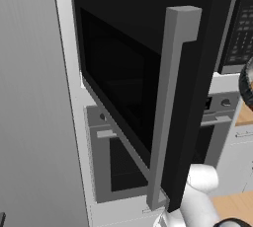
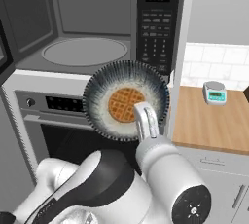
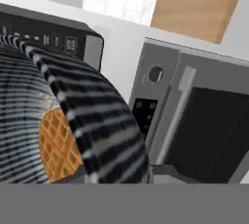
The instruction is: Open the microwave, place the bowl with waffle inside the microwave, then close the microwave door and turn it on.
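Note:
The microwave (image 2: 87,18) stands open, its grey cavity and round turntable (image 2: 83,51) exposed. Its door (image 1: 123,73) is swung far out to the left, with the tall grey bar handle (image 1: 170,102) at its free edge. My gripper (image 2: 146,121) is shut on the near rim of the dark striped bowl (image 2: 104,106). I hold the bowl in the air in front of the keypad strip (image 2: 158,28), below and right of the cavity mouth. The waffle (image 2: 125,104) lies in its middle. In the hand view the bowl (image 3: 92,116) and waffle (image 3: 58,145) sit close at the left.
The grey oven (image 2: 53,103) with knobs and a horizontal handle sits right under the microwave. To the right is a wooden counter (image 2: 209,121) with a small kitchen scale (image 2: 214,92) by the tiled wall. A tall grey panel (image 1: 29,97) flanks the open door on the left.

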